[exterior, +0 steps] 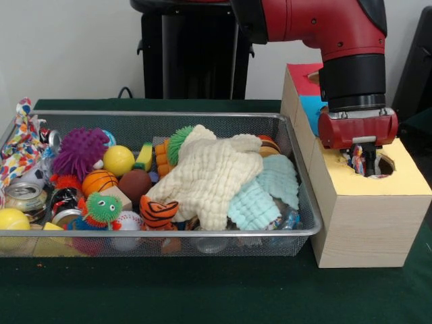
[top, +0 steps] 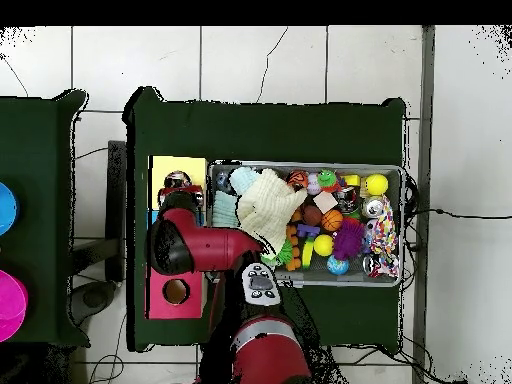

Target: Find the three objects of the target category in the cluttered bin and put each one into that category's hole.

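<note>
My gripper hangs over the round hole in the yellow top of the wooden box. Its fingers are shut on a small multicoloured patterned cloth that dips into the hole. From overhead, the gripper sits above the box's yellow section, left of the bin. In the wire mesh bin lie a cream cloth, a pale teal cloth and a patterned cloth draped over the left rim.
The bin also holds a purple spiky ball, a yellow ball, a small basketball, a tiger-striped toy and cans. The box has blue and red sections with another hole. Green cloth covers the table.
</note>
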Available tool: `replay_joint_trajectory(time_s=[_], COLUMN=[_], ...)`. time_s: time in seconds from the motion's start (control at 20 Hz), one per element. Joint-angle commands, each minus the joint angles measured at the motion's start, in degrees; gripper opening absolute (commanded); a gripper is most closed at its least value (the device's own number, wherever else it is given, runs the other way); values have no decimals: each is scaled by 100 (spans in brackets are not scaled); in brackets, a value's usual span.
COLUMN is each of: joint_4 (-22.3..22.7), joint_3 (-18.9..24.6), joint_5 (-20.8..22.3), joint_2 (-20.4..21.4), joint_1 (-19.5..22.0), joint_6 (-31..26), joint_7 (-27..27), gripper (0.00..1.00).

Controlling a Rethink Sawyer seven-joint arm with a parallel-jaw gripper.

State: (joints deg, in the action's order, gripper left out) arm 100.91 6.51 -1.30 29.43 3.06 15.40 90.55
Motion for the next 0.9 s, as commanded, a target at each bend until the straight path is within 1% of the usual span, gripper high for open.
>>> replay_joint_trajectory(time_s=[0.05,0.1,0.4,0.9], joint_4=[284,284,244,260], joint_3=[-217,-220,-204,-188], joint_5=[-191,-163,-217,-222], joint_2=[-470,-457,-333,-117], joint_1=[268,266,254,243], joint_6=[-1128,-1093,-1452,-1680], joint_7=[876,860,778,758], gripper=[0,0,0,0])
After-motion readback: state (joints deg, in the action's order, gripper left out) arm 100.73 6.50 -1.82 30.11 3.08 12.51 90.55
